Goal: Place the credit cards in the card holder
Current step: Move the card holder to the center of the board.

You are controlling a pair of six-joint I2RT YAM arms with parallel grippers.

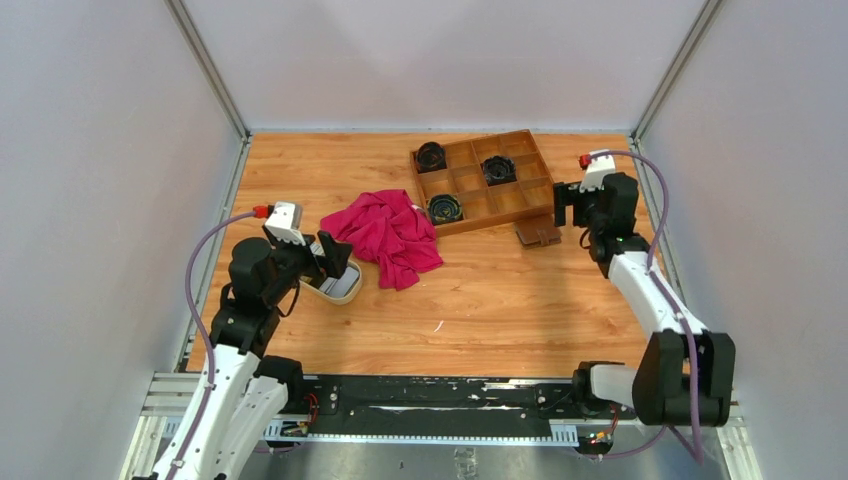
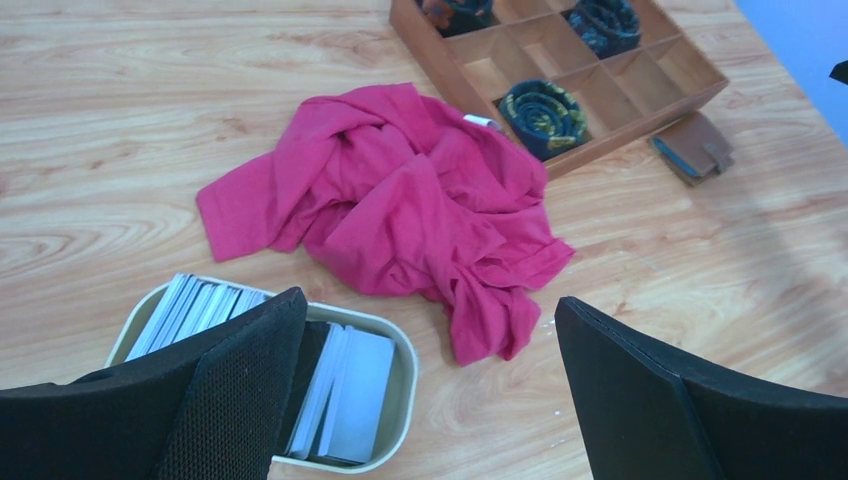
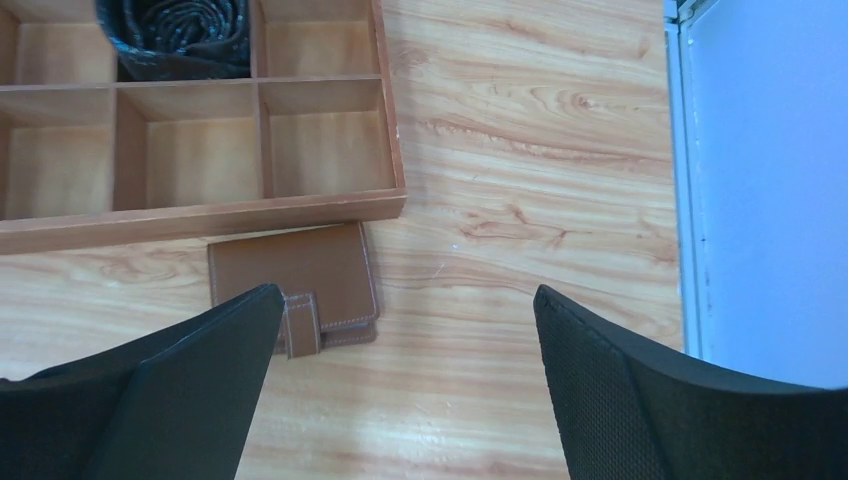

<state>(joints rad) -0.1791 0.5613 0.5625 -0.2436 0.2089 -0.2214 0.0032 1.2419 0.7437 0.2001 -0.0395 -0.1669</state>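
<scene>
Credit cards [image 2: 352, 395] sit packed on edge in a cream oval dish [image 2: 408, 375], lower left of the left wrist view. In the top view that's left of centre, just beside a crumpled red cloth [image 1: 388, 235]. L jaws hang wide open right over the dish, holding nothing; one of them hides the middle of the stack.

Card holder [image 3: 295, 268] is well apart from the cards, upper right of centre in the top view. It lies flat on the desk [image 1: 500, 300], touching the front wall of the wooden tray [image 3: 200, 215]. It's folded shut, w/ the snap tab at its lower edge in the right wrist view. R jaws are also wide open & empty, hovering above it.

Handling, my guess: cards are thin, stiff, v. light, slick plastic, so a thick pinch will prob fan out or squirt loose. Since they stand on edge, take a few by the top edge, pressing on the flat faces, not the whole lot. Dish looks light too & may skate or tip if a jaw catches the rim.

Holder = soft leather, light, will prob slide rather than resist. Tray blocks the far side, so go for a free side edge or the tab. It needs unsnapping & spreading before any card goes in; pockets are hidden while it's shut.
</scene>
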